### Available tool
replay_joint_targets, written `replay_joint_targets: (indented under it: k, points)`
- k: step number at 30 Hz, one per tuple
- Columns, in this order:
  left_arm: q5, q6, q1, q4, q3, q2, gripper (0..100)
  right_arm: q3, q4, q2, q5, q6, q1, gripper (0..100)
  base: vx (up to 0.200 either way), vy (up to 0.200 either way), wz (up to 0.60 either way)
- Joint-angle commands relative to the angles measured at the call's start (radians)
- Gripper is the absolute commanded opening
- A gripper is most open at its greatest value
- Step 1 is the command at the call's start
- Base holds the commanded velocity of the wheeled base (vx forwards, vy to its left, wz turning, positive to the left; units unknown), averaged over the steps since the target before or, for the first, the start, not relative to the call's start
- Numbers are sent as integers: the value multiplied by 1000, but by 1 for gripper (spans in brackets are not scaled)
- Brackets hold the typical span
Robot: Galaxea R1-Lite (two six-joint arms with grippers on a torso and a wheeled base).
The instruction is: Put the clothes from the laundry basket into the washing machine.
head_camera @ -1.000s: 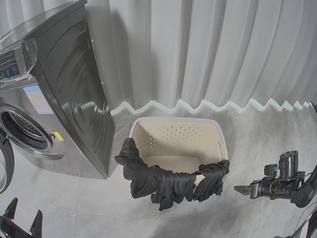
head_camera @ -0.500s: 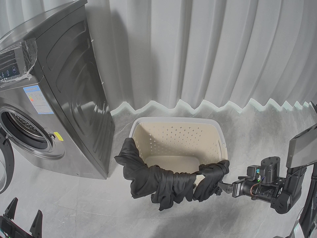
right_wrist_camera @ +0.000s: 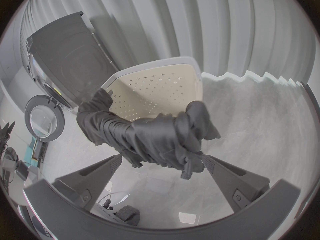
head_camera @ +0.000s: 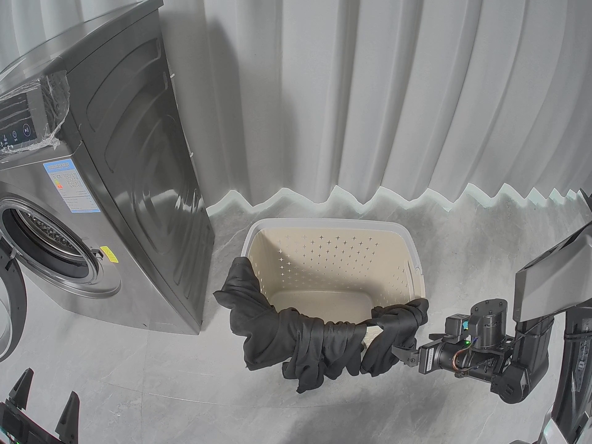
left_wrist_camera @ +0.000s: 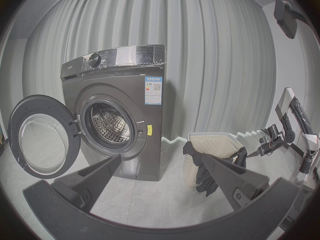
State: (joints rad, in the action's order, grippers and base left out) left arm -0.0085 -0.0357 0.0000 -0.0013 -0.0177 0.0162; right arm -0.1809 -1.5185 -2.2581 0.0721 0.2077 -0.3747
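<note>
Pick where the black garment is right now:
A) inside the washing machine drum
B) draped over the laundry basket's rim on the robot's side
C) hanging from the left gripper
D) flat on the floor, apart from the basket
B: the black garment hangs over the rim of the laundry basket on the robot's side, bunched along that edge and spilling down the outside.

Washing machine [head_camera: 123, 174]: cut off by the head view's left edge, with part of the drum opening lost.
Door [head_camera: 11, 306]: largely cut off at the same edge.
Left gripper [head_camera: 48, 386]: body cut off at the bottom corner.
Laundry basket [head_camera: 333, 222]: near rim covered by the black garment [head_camera: 302, 340].
Right gripper [head_camera: 404, 354]: contact with the garment could not be told.
</note>
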Motion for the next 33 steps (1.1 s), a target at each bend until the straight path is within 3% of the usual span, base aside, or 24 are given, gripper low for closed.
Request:
replay_joint_targets:
  k: [1,16,33]
  points:
    - [1,-1,0,0,16,-16,100,-6,-6,0,2,4,-32,100,0,0,0]
    - [1,-3,0,0,16,-16,100,-52,-9,-55,-52,-1,-21,100,0,0,0]
    - [1,-3,0,0,16,-16,100,-143,-9,-87,-54,-5,-21,100,0,0,0]
